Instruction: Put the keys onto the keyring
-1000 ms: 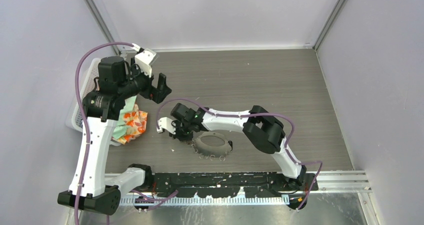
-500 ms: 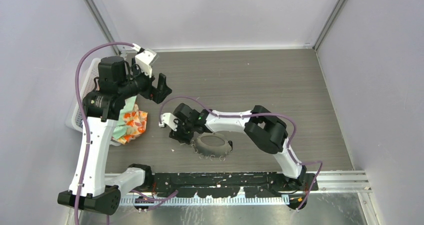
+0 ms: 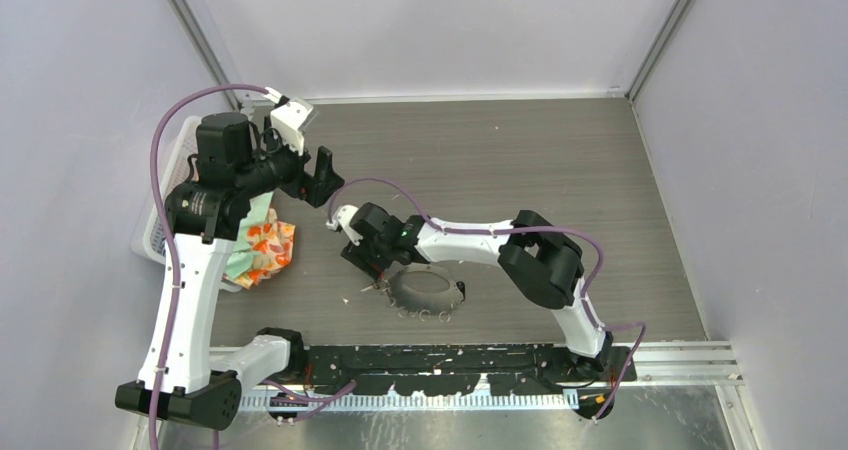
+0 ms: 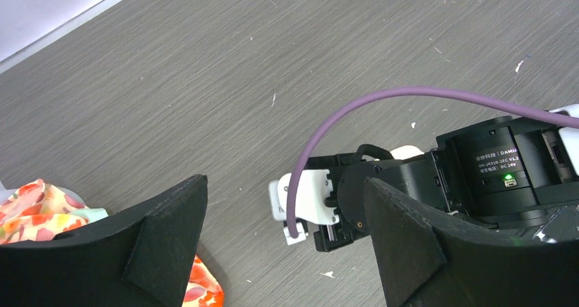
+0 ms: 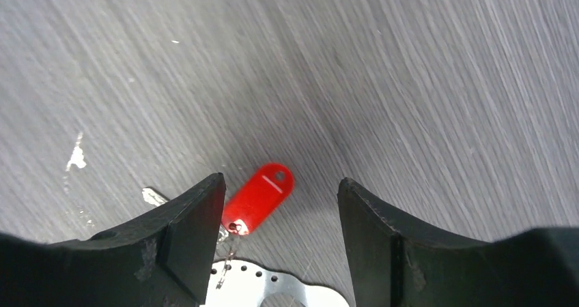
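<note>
Jaws spread wide, the right hand (image 5: pixel 278 186) sits low over the grey wood-grain desk (image 5: pixel 444 82). The small red plastic-headed key (image 5: pixel 259 198) lies loose between its fingers, hugging the left one and just beside the large silver wire keyring (image 3: pixel 440 308) edge. The left hand (image 4: pixel 283 184), also open, hangs well apart from it.

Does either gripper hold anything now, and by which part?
Nothing is held: left gripper and right gripper are open; the red key lies on the table.
</note>
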Controlling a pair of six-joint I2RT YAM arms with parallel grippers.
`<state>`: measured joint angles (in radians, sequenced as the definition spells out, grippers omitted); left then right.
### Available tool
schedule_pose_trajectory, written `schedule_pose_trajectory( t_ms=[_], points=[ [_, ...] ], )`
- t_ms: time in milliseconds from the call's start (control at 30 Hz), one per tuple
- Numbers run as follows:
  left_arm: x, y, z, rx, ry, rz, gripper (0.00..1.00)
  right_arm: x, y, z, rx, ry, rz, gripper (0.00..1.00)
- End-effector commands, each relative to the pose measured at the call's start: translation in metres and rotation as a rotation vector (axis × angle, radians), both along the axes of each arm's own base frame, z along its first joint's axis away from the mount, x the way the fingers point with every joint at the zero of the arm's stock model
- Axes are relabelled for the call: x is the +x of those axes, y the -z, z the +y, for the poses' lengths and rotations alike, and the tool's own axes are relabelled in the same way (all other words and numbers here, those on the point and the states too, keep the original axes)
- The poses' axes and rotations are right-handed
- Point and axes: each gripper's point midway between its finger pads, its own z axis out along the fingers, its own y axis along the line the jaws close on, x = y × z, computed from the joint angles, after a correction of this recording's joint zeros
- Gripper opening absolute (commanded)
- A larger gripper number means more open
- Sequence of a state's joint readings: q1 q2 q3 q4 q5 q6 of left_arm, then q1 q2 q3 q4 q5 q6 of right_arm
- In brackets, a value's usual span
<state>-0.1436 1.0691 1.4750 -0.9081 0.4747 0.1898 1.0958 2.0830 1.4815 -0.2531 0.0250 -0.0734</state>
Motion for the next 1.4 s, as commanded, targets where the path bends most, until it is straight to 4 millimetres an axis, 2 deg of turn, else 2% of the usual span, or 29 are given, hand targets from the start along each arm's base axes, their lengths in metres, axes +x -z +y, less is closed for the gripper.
schedule_pose_trajectory(
  t_ms=[0,300,600,633,767,867,933,1000,1133,1200,1367],
  points=[
    [0.004,-0.019,-0.004,-0.028,0.017,-0.07,0.85,0.013,-0.024,-0.008,0.01,0.19,-0.02,0.67],
    [0.004,-0.021,-0.004,-0.028,0.017,-0.08,0.85,-0.007,-0.012,-0.002,-0.009,0.22,0.055,0.6],
    [0.003,-0.023,-0.004,-0.025,0.022,-0.087,0.85,-0.026,0.005,0.0,-0.023,0.245,0.133,0.44],
    [0.003,-0.023,-0.004,-0.026,0.022,-0.088,0.85,-0.026,0.005,0.0,-0.022,0.245,0.133,0.44],
    [0.002,-0.023,-0.004,-0.026,0.026,-0.086,0.85,-0.02,-0.013,0.0,0.015,0.228,0.091,0.56],
    [0.002,-0.023,-0.004,-0.026,0.029,-0.084,0.85,-0.017,-0.037,0.003,0.092,0.181,0.118,0.59],
    [0.002,-0.023,-0.004,-0.023,0.03,-0.086,0.84,-0.023,-0.05,0.004,0.144,0.123,0.172,0.6],
    [0.002,-0.024,-0.004,-0.021,0.031,-0.086,0.84,-0.026,-0.057,-0.002,0.163,0.086,0.196,0.58],
    [0.002,-0.023,-0.004,-0.018,0.034,-0.084,0.83,-0.033,-0.057,-0.017,0.164,0.062,0.228,0.5],
    [0.002,-0.022,-0.005,-0.02,0.036,-0.08,0.83,-0.039,-0.051,-0.022,0.151,0.052,0.247,0.46],
    [0.001,-0.021,-0.006,-0.02,0.044,-0.077,0.81,-0.048,-0.039,-0.03,0.131,0.046,0.282,0.42]
  ],
)
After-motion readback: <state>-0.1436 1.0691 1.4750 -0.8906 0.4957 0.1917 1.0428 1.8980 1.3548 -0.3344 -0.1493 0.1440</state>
